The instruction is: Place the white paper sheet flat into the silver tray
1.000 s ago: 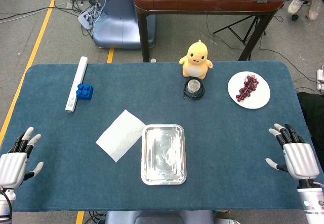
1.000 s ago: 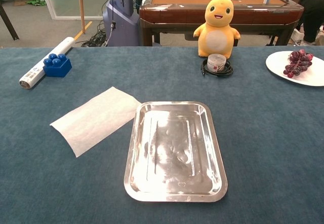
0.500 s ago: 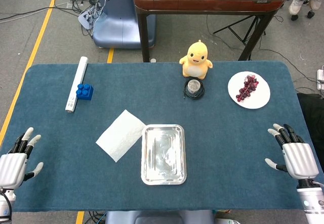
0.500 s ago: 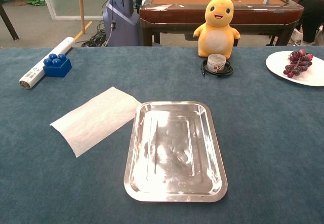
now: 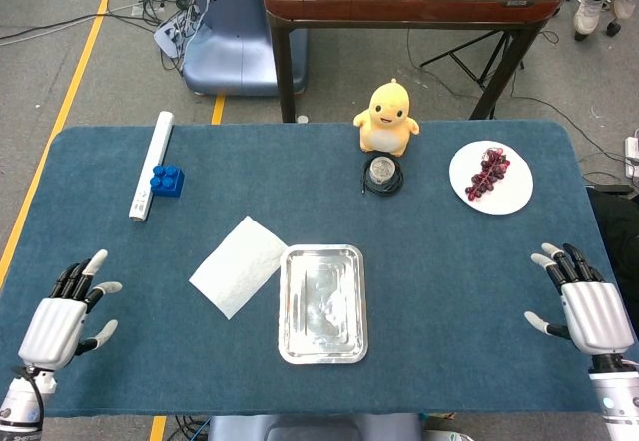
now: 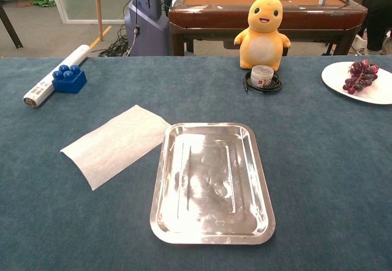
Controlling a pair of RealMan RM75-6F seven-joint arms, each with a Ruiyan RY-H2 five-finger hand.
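A white paper sheet [image 5: 238, 265] [image 6: 115, 144] lies flat on the blue tablecloth, its right corner just touching the left rim of the silver tray [image 5: 290, 306] [image 6: 160, 179]. The tray holds nothing. My left hand [image 5: 66, 315] hovers at the table's front left, fingers spread, well left of the sheet and holding nothing. At the front right edge my right hand [image 5: 584, 304] is likewise spread and holds nothing. Neither hand shows in the chest view.
A white roll [image 5: 152, 164] and a blue brick [image 5: 167, 180] lie at the back left. A yellow plush duck [image 5: 386, 117] stands behind a small round tin on a black ring [image 5: 382, 173]. A white plate of grapes [image 5: 489, 176] sits at the back right.
My left hand has moved right and a little inward over the table, toward the sheet. The right hand, sheet and tray have stayed put.
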